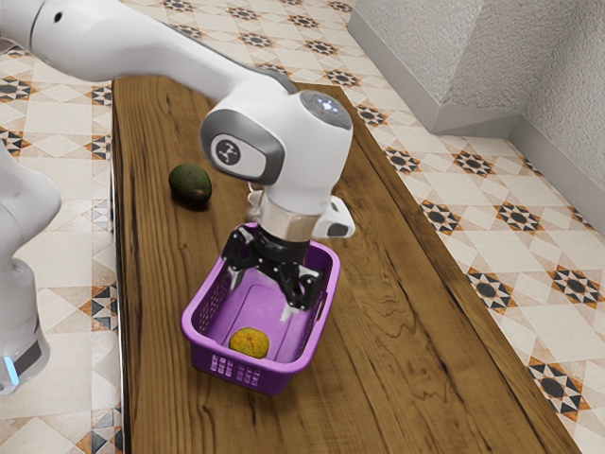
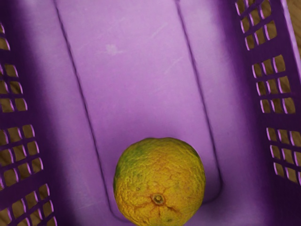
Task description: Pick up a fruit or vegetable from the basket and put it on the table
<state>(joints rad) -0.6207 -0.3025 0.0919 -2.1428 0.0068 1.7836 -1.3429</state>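
Claw (image 1: 261,296), fingers spread apart over the purple basket (image 1: 274,379), should centre above the yellow citrus (image 2: 160,181) before descending.

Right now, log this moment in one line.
gripper: open, over basket | citrus fruit: in basket, ungripped | avocado: on table

Exterior view bright; interior of the basket (image 1: 193,331) unevenly lit.
I note small white glints on the arm's dark cap (image 1: 326,108) and soft shading on the white arm (image 1: 170,59). In my wrist view, the basket's floor (image 2: 136,80) reads pale lilac, darkening toward the side walls (image 2: 259,121); soft shadow borders the citrus fruit (image 2: 160,179), whose skin carries muted highlights.
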